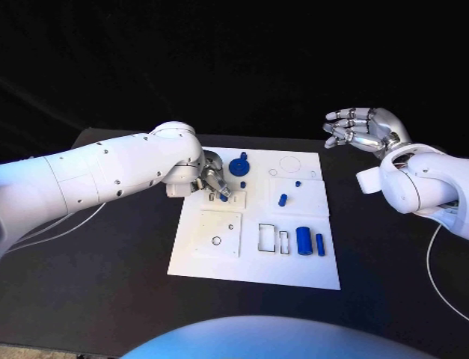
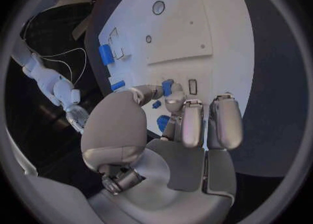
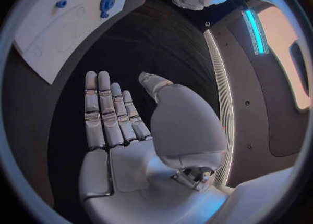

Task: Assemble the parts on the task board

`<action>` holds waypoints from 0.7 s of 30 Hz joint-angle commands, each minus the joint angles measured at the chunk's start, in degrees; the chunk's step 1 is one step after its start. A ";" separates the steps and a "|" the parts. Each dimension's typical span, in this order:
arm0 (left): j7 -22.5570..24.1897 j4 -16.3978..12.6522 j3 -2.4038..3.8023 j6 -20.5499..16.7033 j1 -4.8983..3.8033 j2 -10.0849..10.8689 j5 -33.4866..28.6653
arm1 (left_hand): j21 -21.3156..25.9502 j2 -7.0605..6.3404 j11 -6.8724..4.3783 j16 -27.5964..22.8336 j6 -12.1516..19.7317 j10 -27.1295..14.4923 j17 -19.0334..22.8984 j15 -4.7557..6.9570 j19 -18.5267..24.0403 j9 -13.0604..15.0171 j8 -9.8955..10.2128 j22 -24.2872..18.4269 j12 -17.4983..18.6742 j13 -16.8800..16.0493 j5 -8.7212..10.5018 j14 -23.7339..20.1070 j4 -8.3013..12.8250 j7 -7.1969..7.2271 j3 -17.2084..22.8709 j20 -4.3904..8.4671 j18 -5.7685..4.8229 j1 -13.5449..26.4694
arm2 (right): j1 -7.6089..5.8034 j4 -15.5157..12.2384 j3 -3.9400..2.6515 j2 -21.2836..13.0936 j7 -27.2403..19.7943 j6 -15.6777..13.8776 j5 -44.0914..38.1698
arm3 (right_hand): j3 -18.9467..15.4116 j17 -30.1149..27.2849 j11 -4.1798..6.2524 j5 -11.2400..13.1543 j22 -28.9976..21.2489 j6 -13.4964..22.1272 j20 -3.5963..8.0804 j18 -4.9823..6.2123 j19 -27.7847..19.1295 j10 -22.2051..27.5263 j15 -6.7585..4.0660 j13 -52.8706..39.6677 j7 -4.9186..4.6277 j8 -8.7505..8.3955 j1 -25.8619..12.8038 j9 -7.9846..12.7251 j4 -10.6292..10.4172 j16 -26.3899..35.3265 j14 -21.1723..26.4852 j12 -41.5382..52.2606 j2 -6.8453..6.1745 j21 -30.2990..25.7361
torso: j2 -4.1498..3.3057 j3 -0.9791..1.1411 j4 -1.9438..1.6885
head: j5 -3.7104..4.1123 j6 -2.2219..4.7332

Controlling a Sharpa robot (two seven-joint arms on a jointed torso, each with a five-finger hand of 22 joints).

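Observation:
The white task board (image 1: 250,265) lies in the middle of the black table. My left hand (image 1: 215,183) is over the board's far left part, and its thumb and a finger pinch a small blue part (image 1: 224,197) (image 2: 167,87) just above the board (image 2: 189,26). A round blue part (image 1: 243,164) (image 3: 106,2) sits just beyond that hand. A blue peg (image 1: 283,200) stands mid-board, and two blue cylinders (image 1: 303,241) (image 2: 106,54) lie near the right front. My right hand (image 1: 366,129) (image 3: 120,125) is raised past the board's far right corner, fingers half bent and close together, holding nothing.
Outlined recesses and small holes (image 1: 216,240) mark the board's front left. White cables run over the table at the left (image 1: 62,224) and the right (image 1: 434,254). Bare black table (image 1: 105,284) lies on both sides of the board and in front of it.

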State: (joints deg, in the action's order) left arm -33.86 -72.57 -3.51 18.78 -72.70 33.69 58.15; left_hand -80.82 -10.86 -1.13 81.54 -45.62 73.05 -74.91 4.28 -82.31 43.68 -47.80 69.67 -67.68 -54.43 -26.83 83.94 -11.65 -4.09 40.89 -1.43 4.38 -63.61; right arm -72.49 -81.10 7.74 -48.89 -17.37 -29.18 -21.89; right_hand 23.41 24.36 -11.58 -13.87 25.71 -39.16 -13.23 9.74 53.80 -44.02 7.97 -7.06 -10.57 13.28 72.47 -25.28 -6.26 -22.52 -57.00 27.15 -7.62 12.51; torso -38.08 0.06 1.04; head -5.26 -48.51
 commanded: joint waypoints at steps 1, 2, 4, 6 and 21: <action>-0.18 0.05 -0.04 1.45 0.09 -0.52 0.03 | -0.16 0.16 -0.12 0.09 -0.82 0.62 -2.71 0.51 -0.30 0.20 -0.43 0.04 -0.34 -0.14 -0.44 2.68 11.32 0.86 10.89 0.00 -0.47 0.81 | 0.02 -0.03 -0.02 0.03 -0.29 0.78 -0.07 | -0.23 -0.10 -0.12 -0.30 -0.08 0.40 -0.24 0.37 -0.21 0.32 -0.08 0.07 -5.10 0.39 -0.17 0.10 0.02 0.21 0.49 0.31 0.53 -0.40 | 0.00 0.02 0.00 | 0.08 -0.07; -0.21 0.09 -0.04 1.47 0.09 -0.56 0.03 | -0.16 0.16 -0.12 0.09 -0.82 0.62 -2.71 0.51 -0.30 0.20 -0.43 0.04 -0.34 -0.14 -0.44 2.68 11.32 0.86 10.89 0.00 -0.47 0.81 | 0.02 -0.02 -0.02 0.04 -0.25 0.82 -0.07 | -0.23 -0.10 -0.12 -0.30 -0.08 0.40 -0.24 0.37 -0.21 0.32 -0.08 0.07 -5.10 0.39 -0.17 0.10 0.02 0.21 0.49 0.31 0.53 -0.40 | 0.00 0.02 0.00 | 0.08 -0.07; -0.32 0.21 -0.04 1.50 0.09 -0.71 0.03 | -0.20 0.35 -0.24 0.09 -0.94 0.90 -2.74 0.61 -0.36 0.33 -0.61 0.15 -0.47 -0.22 -0.43 2.69 11.06 1.02 10.43 0.07 -0.49 1.06 | 0.02 0.00 -0.02 0.05 -0.10 0.98 -0.07 | -0.26 -0.11 -0.14 -0.29 -0.12 0.43 -0.26 0.37 -0.22 0.35 -0.06 0.11 -5.11 0.39 -0.21 0.12 0.00 0.25 0.52 0.32 0.52 -0.44 | -0.02 0.03 -0.01 | 0.11 -0.07; -0.39 0.29 -0.04 1.54 0.09 -0.81 0.03 | -0.18 0.55 -0.31 0.09 -1.03 1.11 -2.75 0.66 -0.37 0.41 -0.71 0.14 -0.63 -0.42 -0.43 2.70 10.86 1.12 10.22 0.11 -0.49 1.21 | 0.02 0.01 -0.02 0.07 -0.03 1.08 -0.07 | -0.30 -0.12 -0.15 -0.29 -0.17 0.46 -0.27 0.36 -0.24 0.39 -0.05 0.15 -5.12 0.39 -0.25 0.13 -0.03 0.29 0.55 0.33 0.53 -0.48 | -0.03 0.00 -0.03 | 0.14 -0.10; -0.94 0.76 -0.06 1.77 0.10 -1.26 0.01 | -0.38 1.16 -0.76 0.06 -1.42 1.84 -2.80 1.02 -0.66 0.99 -1.31 0.73 -1.01 -0.69 0.18 2.73 9.62 1.73 7.96 0.45 -0.60 2.38 | 0.02 0.04 -0.02 0.09 0.18 1.36 -0.04 | -0.41 -0.13 -0.19 -0.28 -0.30 0.52 -0.32 0.36 -0.27 0.47 0.00 0.24 -5.15 0.40 -0.34 0.16 -0.09 0.39 0.64 0.37 0.54 -0.59 | 0.02 -0.07 -0.10 | 0.51 -0.37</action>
State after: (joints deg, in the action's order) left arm -34.86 -71.73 -3.47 19.31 -72.78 32.72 58.32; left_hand -80.82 -9.95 -1.77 81.54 -46.12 74.50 -74.90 4.89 -82.72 44.63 -48.79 70.34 -68.53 -55.11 -26.97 84.13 -10.93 -3.74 40.18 -1.02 4.39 -61.34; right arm -72.48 -81.06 7.74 -48.82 -17.16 -28.72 -21.88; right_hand 23.24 24.31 -11.79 -13.87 25.46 -39.16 -13.23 9.73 53.80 -43.81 7.98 -6.86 -10.57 13.28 72.23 -25.17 -6.41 -22.52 -56.58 27.15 -7.39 12.27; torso -38.11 0.03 0.98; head -4.80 -48.85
